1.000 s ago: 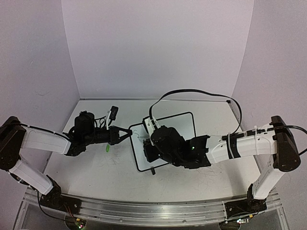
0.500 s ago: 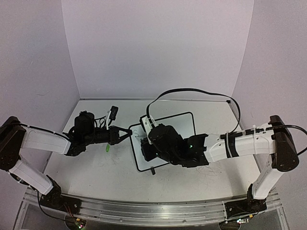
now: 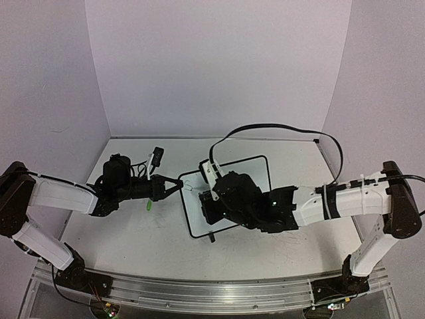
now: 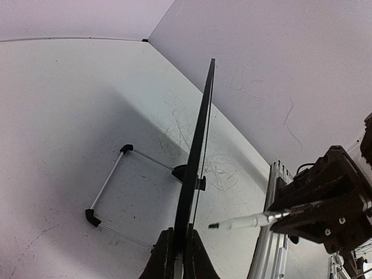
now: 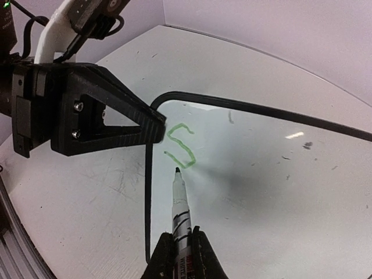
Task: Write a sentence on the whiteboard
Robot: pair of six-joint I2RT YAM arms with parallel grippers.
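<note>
Barely started. The whiteboard [image 3: 255, 169] stands mid-surface [image 3: 133, 232] between the two arms, propped on its feet. The left tool [image 4: 178, 251] is pressed together on the board's left edge near the upper corner, pinching it steady. The right tool [image 5: 179, 251] pinches a marker [image 5: 179, 200], tip aimed at the board just below the writing; in the left wrist view the tip looks slightly off the face. Of the sentence [image 5: 180, 145], only one green "S" shows, at the top-left corner. The rest of the first word and all the other words are not yet written.
</note>
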